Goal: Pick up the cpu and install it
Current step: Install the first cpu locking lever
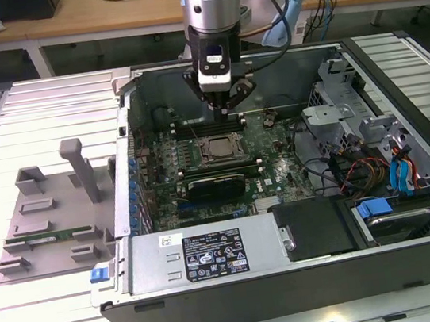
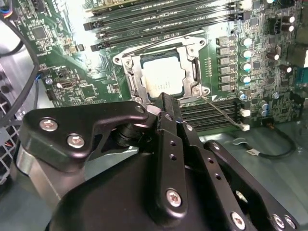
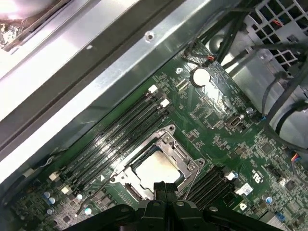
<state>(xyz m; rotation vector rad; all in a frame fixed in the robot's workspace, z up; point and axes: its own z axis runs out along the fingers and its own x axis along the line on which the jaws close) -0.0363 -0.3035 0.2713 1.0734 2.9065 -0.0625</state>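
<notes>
1. Exterior view: arm comes down from top centre into the open PC case, which lies on the slatted bench. The tool hangs just above the motherboard, right behind the socket at frame centre. A grey fixture tray sits at mid left w/ a long green memory stick in it, well apart from the tool.

2. Second wrist view: the cpu sits in the socket at upper centre, silver top up, metal frame round it, looks flat and square to the frame. The tool has its fingertips pressed together w/ nothing between them, tip just at the cpu's near edge; can't tell if it touches. Thin retention lever runs off toward centre right, so the chip seems not yet clamped. Memory slots across the top.

3. First wrist view: cpu in socket at lower centre, tool closed just below it at bottom edge. Case wall fills upper left, cables at right.

4. Judgement: pickup and placing look done; the chip is seated. To do this step well: keep the tool straight up and down, no sideways drag over the lid, light press only, check all four edges sit level in the frame, and stay off the lever wire and slot latches.
</notes>
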